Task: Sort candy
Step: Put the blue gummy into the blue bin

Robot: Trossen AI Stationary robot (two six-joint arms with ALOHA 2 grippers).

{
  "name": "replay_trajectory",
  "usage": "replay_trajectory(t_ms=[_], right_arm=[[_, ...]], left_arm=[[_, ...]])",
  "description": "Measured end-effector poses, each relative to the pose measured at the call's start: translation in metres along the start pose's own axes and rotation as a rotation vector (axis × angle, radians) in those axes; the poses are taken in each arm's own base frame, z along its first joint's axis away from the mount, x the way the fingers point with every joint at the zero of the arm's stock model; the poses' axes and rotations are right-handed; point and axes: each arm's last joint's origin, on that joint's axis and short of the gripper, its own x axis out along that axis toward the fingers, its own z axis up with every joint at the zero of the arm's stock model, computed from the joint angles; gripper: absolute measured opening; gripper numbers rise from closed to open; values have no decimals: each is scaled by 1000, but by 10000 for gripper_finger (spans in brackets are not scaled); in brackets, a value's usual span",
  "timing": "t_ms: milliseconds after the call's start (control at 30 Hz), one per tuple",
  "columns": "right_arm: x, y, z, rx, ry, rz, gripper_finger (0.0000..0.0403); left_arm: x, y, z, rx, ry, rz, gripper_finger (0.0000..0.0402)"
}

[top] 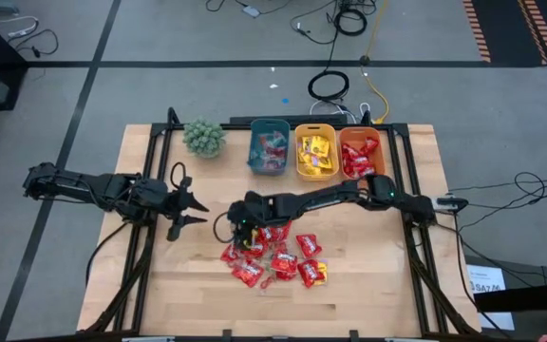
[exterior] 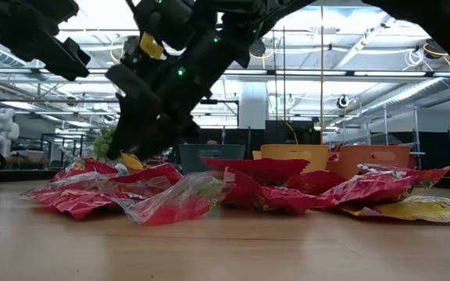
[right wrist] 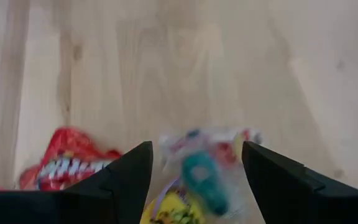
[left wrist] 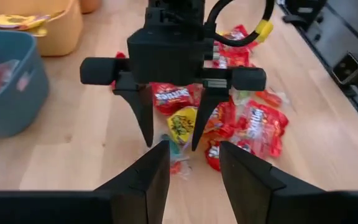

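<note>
Above the candy pile point(top: 273, 255) on the table point(top: 160, 285), I hold the right gripper point(top: 242, 224) spread over a clear-wrapped piece point(right wrist: 207, 165), nothing grasped. Picking step: next, lower and clench. Beside the pile, the left gripper point(top: 198, 209) waits, parted and empty.

Both arms are matte black and boxy, jointed in segments. The right gripper point(left wrist: 173, 134) shows tapered dark fingers under a wide crossbar, a looping black cable, a yellow tag, small green lights glowing.
</note>
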Motion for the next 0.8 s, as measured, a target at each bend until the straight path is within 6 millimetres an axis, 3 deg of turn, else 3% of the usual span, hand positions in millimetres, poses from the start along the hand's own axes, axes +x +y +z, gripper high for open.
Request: replay_trajectory(t_ms=[200,600,800], right_arm=[[2,11,-7,-15,24,6,213],[11,0,-14,-9,74,-25,137],[10,0,-14,-32,80,-32,68]], left_arm=[[0,-1,0,12,2,-31,148],[0,-1,0,13,2,-31,148],[0,-1,0,10,3,-32,148]])
